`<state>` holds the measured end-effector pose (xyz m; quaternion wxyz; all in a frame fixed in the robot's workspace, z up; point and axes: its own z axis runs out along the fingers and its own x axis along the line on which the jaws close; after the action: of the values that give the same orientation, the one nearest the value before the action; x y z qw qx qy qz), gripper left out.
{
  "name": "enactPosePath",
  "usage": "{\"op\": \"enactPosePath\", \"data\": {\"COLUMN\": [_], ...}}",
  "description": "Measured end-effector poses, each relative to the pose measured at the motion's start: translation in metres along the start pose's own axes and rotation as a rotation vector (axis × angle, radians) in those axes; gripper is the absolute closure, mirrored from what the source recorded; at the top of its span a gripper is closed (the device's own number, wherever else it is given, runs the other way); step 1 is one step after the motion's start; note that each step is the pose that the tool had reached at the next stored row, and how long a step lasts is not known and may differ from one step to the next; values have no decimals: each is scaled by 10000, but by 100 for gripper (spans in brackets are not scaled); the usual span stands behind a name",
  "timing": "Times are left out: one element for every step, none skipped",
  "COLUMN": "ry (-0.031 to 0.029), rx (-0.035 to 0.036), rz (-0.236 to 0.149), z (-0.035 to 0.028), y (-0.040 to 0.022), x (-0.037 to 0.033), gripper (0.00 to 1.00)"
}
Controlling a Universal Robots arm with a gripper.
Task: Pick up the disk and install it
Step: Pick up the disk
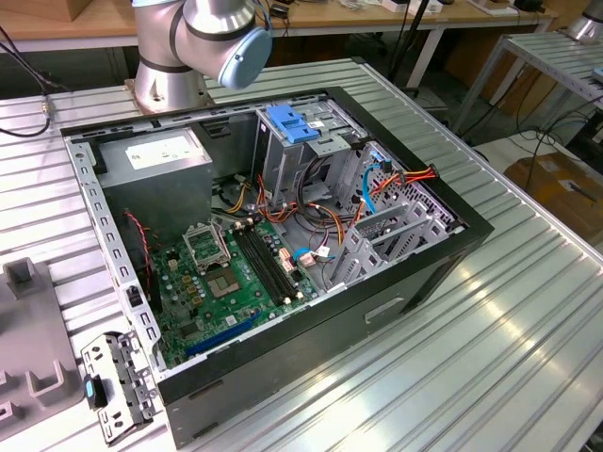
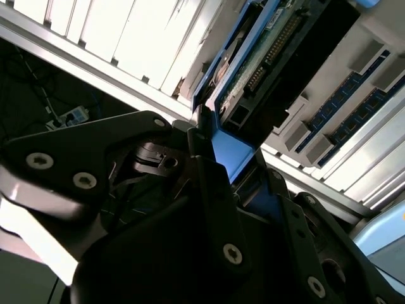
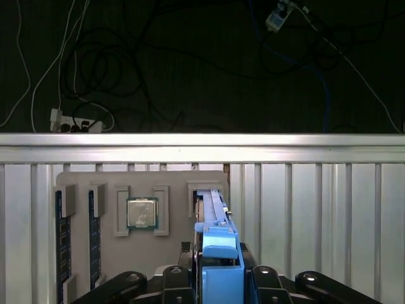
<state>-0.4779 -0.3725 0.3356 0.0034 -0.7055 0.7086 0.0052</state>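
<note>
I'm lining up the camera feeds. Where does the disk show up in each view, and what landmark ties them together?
First wrist view: the disk stands edge-on, gripped in the hand, beside the processor on the grey tray.
Second wrist view: the disk lies just beyond the hand, circuit-board side showing.
Exterior view: the open computer case sits on the ribbed metal table.
Shared landmark: that table, in all three.

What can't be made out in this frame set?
Label of the disk: edge-on in the first wrist view, facing away in the second wrist view.
Whether the pincer grips the disk: contact hidden by its own body in both wrist views.
Arm beyond its lower joints: cut by the exterior view's top edge.
</note>
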Motion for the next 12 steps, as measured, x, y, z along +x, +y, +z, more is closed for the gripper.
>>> {"op": "enactPosePath", "data": {"ry": [13,24,35,55,56,57,57,57,56,57,58,58], "rx": [9,18,26,38,44,46,47,48,50,50,47,47], "rz": [1,1,1,1,1,1,1,0,1,0,1,1], "z": [3,6,9,11,11,12,12,12,12,11,5,-1], "y": [0,0,0,0,0,0,0,-1,-1,-1,-1,-1], "x": [0,0,0,0,0,0,0,0,0,0,-1,-2], "gripper": [63,63,63,63,63,63,63,63,63,63,63,63]}}
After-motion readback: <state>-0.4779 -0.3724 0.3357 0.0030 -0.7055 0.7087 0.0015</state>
